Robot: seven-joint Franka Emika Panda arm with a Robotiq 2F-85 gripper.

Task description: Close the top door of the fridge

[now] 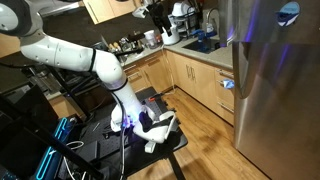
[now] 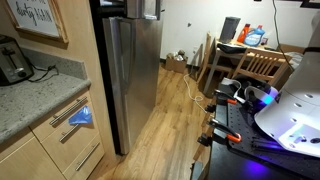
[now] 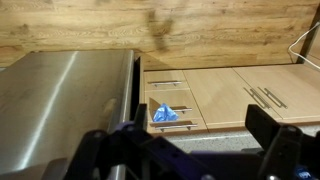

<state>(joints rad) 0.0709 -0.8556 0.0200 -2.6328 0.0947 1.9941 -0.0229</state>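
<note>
The fridge [image 2: 133,85] is a tall steel unit next to the wooden cabinets; it also shows in an exterior view [image 1: 280,100] and in the wrist view [image 3: 60,110]. Its top door [image 1: 272,28] carries a blue-and-white oval sticker [image 1: 289,12]. In an exterior view the top door [image 2: 148,8] is cut off by the frame edge and seems to stand out from the fridge front, with dark space beside it. My gripper [image 1: 158,130] hangs in the air beyond the black table, far from the fridge. In the wrist view it [image 3: 185,138] is open and empty.
Light wooden cabinets [image 1: 195,80] run beside the fridge, with a blue cloth [image 3: 165,113] on a drawer handle, also seen in both exterior views [image 2: 80,116] [image 1: 226,85]. A toaster [image 2: 12,60] stands on the counter. A wooden chair [image 2: 255,68] stands farther off. The floor is wood.
</note>
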